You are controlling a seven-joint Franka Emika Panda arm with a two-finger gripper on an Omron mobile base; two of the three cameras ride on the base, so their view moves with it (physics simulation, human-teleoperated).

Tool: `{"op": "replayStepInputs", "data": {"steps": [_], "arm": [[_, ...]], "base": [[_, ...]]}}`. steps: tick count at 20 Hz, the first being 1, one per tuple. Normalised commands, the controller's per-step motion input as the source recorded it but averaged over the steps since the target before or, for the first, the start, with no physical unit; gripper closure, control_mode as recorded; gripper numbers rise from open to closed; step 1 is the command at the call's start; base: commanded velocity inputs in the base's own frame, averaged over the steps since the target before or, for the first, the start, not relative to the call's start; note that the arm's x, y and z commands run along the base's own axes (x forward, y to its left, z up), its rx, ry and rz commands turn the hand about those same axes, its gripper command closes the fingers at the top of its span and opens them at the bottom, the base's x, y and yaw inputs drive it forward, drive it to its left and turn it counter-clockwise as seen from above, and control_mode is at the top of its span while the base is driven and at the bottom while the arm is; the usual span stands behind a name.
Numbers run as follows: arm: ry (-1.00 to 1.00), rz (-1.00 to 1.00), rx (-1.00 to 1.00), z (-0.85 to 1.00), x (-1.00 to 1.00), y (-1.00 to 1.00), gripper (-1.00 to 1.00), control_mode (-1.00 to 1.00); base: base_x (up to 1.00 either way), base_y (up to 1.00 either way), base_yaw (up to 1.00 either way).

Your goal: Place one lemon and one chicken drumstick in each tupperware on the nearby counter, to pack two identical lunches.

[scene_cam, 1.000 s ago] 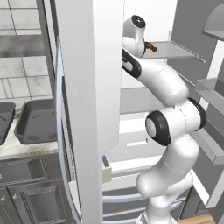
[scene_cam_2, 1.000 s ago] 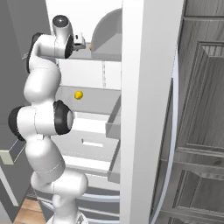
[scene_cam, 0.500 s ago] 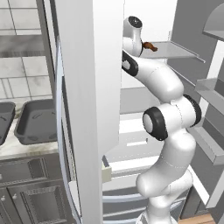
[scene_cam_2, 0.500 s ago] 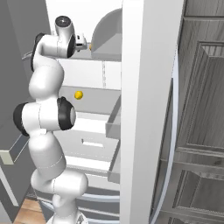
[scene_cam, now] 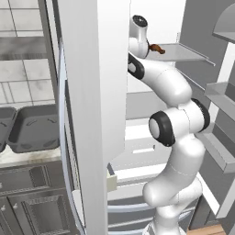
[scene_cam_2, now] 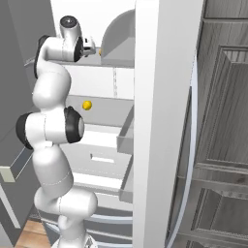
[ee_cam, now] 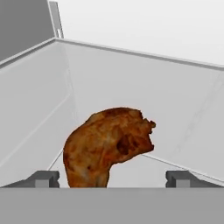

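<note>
A reddish-brown chicken drumstick lies on a white fridge shelf, right in front of my gripper. Its fingertips stand wide apart on either side of the meat, open and not touching it. From the left base view the drumstick sits on the top shelf just past the gripper. A lemon rests on a lower fridge shelf. Two dark grey tupperware trays stand empty on the counter at the left.
The open white fridge door stands between the arm and the counter. Grey shelves line the right side. White drawers sit in the fridge's lower part. Dark cabinets lie below the counter.
The arm's elbow has swung a little to the left while the hand stays at the top shelf by the drumstick. The fingers remain wide apart.
</note>
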Motion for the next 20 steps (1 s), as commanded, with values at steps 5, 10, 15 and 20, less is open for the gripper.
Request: {"op": "replayStepInputs", "data": {"steps": [5, 10, 15, 20], "arm": [[0.05, 0.00, -0.05, -0.51, 0.00, 0.04, 1.00, -1.00], [0.00, 0.00, 0.00, -0.19, 0.06, 0.00, 1.00, -1.00], [0.00, -0.01, 0.00, -0.04, -0.04, -0.03, 1.00, -1.00], [0.00, 0.00, 0.00, -0.24, -0.85, -0.12, 1.00, -1.00]], "base": [[0.00, 0.00, 0.00], [0.00, 0.00, 0.00], [0.00, 0.00, 0.00], [0.00, 0.00, 0.00]]}}
